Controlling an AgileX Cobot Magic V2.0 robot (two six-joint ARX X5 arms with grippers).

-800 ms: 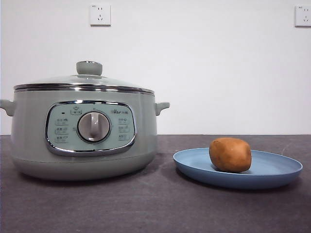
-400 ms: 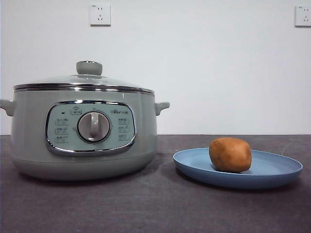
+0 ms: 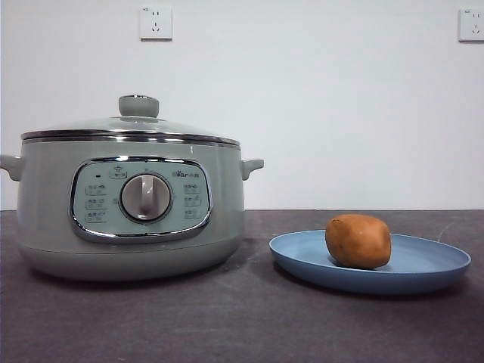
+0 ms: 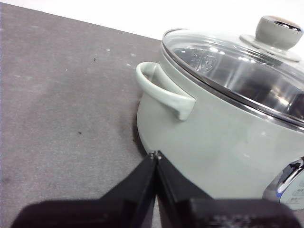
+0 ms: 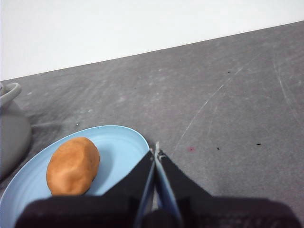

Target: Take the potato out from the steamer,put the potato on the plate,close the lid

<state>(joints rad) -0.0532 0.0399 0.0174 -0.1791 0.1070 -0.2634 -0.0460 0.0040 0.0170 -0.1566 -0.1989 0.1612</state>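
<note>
Looks like you're done: potato [image 3: 358, 240] sits on the plate [image 3: 423, 278], lid [image 3: 128, 125] seated on the steamer [image 3: 128, 219], so left claw [image 4: 156, 155] and right claw [image 5: 155, 151] both hang pinched together, empty.

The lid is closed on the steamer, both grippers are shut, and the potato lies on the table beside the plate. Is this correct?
One detail is wrong. The potato lies on the plate, not on the table; the front view shows this. The lid is closed on the steamer, and the left gripper and right gripper are shut.
</note>
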